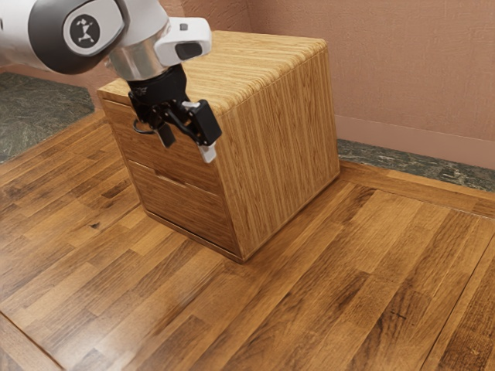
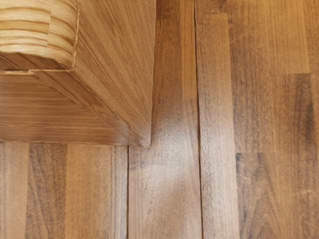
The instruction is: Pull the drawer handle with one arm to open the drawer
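A light wooden cabinet [image 1: 271, 116] stands on the plank floor, with two drawer fronts on the face toward the exterior view's left. The upper drawer front [image 1: 135, 151] lies flush with the cabinet face. A small dark curved handle [image 1: 139, 129] shows on it, just beside my hand. My black gripper [image 1: 187, 148] hangs in front of that upper drawer near the cabinet's top front edge, open, its fingers [image 1: 165, 137] spread with nothing between them. The lower drawer front [image 1: 186, 205] is also flush. In the wrist view the cabinet's corner [image 2: 99, 94] lies under my hand.
Wooden floor [image 1: 325, 294] stretches wide in front of and beside the cabinet. A pink wall [image 1: 418, 69] with a skirting runs behind it, with a strip of dark stone floor [image 1: 433, 166] at its foot.
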You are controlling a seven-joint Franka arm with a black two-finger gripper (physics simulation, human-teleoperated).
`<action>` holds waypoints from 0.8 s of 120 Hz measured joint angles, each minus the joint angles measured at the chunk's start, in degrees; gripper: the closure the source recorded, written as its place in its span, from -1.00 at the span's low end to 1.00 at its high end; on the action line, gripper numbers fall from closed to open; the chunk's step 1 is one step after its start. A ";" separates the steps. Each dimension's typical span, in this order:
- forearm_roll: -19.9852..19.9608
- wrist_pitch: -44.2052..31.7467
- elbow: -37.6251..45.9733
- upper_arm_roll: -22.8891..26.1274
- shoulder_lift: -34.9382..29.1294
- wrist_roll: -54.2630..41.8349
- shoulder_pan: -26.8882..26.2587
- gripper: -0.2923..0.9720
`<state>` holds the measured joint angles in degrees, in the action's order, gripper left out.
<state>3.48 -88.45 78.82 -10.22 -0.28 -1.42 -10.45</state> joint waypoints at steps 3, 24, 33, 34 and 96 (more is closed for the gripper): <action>0.07 0.07 -0.09 -0.02 0.08 -0.10 0.01 -0.54; 0.29 0.45 -0.38 -0.06 0.30 -0.74 0.19 -0.54; 0.32 0.83 -1.69 -0.05 0.20 -0.94 0.28 -0.54; 0.31 1.01 -2.33 -0.05 0.18 -0.94 0.28 -0.54; -1.52 2.96 -7.65 1.04 -10.07 43.18 2.51 -0.54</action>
<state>1.96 -85.49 71.17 -9.18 -10.36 41.76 -7.93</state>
